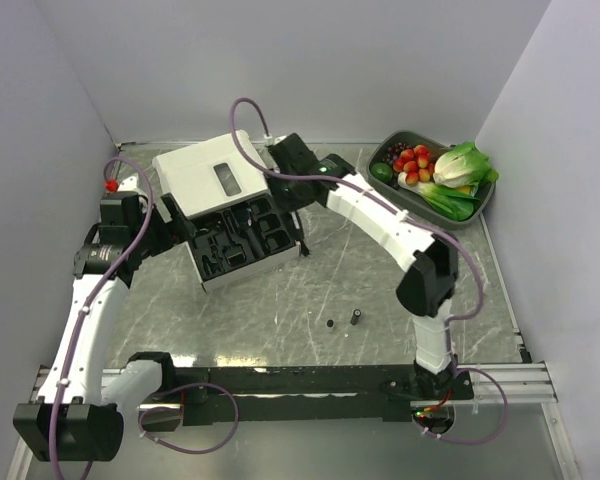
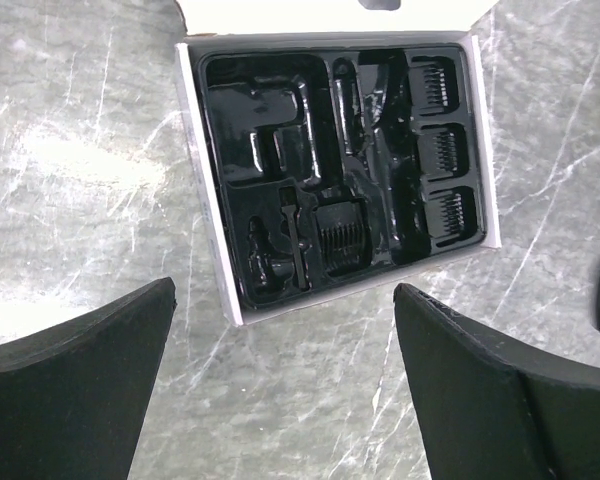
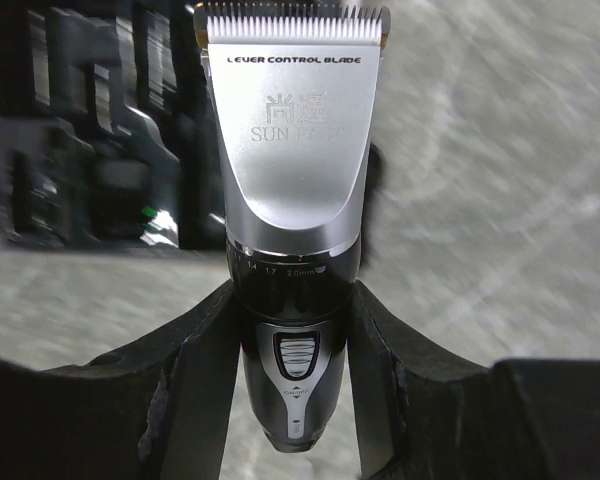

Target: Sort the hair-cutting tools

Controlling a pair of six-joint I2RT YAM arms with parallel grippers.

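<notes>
My right gripper (image 3: 293,300) is shut on the hair clipper (image 3: 293,170), its black body between the fingers and its silver blade head pointing away. It hangs above the table by the right edge of the open white box (image 1: 205,175). The box holds a black moulded tray (image 2: 270,110) with several comb attachments (image 2: 442,150) in their slots. Two tiny black cylindrical bits (image 1: 356,316) (image 1: 331,324) lie loose on the table in front of the box. At the box's left side my left gripper (image 2: 285,290) stands open and holds nothing.
A grey bin (image 1: 400,142) of vegetables and fruit stands at the back right corner. White walls close in the table at the left, back and right. The right arm (image 1: 380,220) reaches diagonally over the table's middle.
</notes>
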